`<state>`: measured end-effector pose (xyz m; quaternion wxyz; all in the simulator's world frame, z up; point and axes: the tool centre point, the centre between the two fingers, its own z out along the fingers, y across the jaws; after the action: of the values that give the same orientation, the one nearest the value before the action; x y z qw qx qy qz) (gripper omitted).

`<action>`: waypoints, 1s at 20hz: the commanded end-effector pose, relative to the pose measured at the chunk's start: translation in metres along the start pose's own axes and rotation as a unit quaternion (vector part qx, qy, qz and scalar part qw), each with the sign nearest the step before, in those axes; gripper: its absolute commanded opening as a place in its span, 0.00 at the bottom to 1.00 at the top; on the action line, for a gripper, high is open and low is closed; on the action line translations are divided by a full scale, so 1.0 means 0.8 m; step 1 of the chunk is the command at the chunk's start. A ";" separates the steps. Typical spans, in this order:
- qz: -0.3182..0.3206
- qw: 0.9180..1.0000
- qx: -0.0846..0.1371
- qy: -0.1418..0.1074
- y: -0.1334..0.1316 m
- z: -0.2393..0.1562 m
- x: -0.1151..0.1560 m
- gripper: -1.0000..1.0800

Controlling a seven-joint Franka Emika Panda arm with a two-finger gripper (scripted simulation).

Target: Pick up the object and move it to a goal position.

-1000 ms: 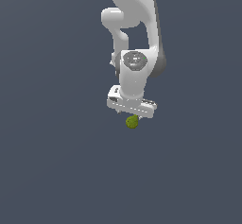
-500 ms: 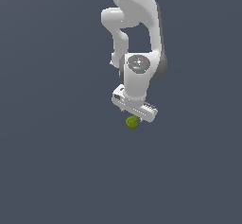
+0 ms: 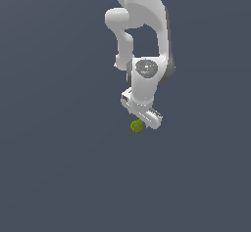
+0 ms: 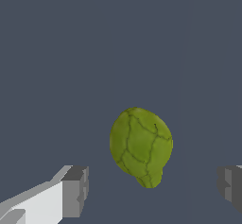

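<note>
The object (image 3: 137, 126) is a small olive-green roundish lump with dark veins, lying on the flat grey ground. In the exterior view it peeks out just below the white gripper (image 3: 142, 118), which hangs over it, and the fingers are hidden by the hand. In the wrist view the object (image 4: 141, 146) lies ahead of the gap between the two fingertips (image 4: 75, 191), which stand wide apart on either side and do not touch it. The gripper (image 4: 153, 187) is open and empty.
The plain dark grey ground (image 3: 59, 177) fills both views. The white arm (image 3: 142, 25) rises above the gripper. No other objects or goal marker show.
The gripper has turned about its axis, its bar now slanting, and the hand has shifted slightly toward the exterior view's right. The object has not moved.
</note>
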<state>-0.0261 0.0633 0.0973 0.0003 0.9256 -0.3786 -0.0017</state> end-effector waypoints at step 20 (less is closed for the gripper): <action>0.051 0.999 0.001 0.001 0.000 0.034 -0.008 0.96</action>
<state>-0.0302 0.0678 0.0766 -0.0003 0.9052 -0.4249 0.0003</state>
